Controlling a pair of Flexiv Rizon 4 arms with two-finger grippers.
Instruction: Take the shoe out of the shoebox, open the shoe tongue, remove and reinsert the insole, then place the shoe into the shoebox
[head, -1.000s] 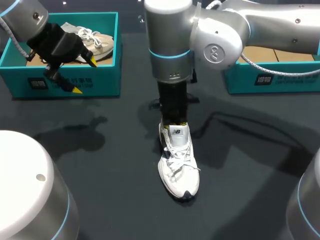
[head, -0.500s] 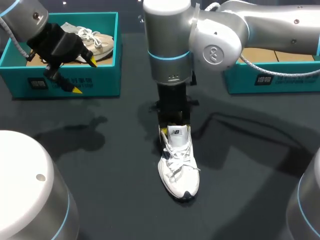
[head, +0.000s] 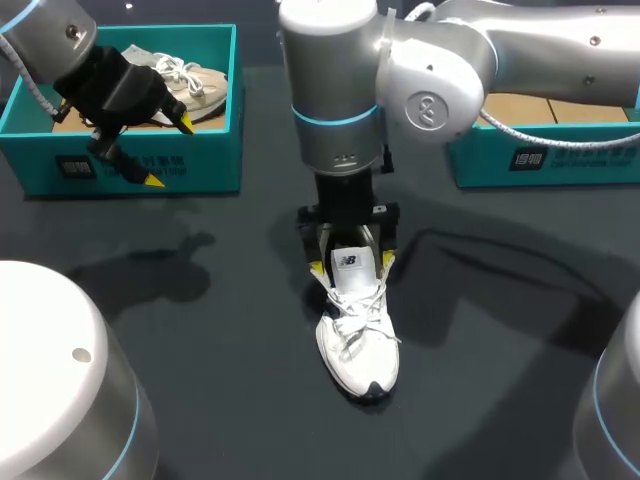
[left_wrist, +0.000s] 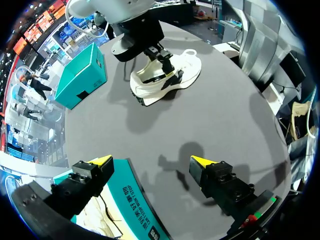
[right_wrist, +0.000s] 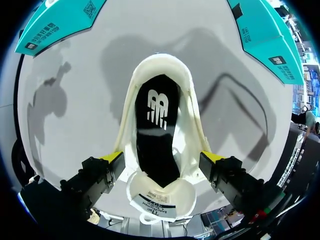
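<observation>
The right gripper (right_wrist: 162, 157) is spread wide, its fingers flanking the white sneaker (right_wrist: 160, 75) beside the raised tongue, with the black insole (right_wrist: 156, 135) between them. The left gripper (left_wrist: 152, 161) is also spread, above the teal shoebox (left_wrist: 135, 200) wall.

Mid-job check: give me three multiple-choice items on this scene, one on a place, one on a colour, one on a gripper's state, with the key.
1. Where is the white shoe that the right gripper straddles?
A on the table
B held in the air
C inside a box

2. What colour is its insole?
A white
B teal
C black

3. The left gripper is:
A shut on a shoe
B open and empty
C shut on a box wall

Key:
1 A, the head view shows the shoe's sole resting on the dark tabletop.
2 C, the right wrist view looks straight into the shoe at a black insole.
3 B, its yellow tips stand wide apart with nothing between them.
</observation>
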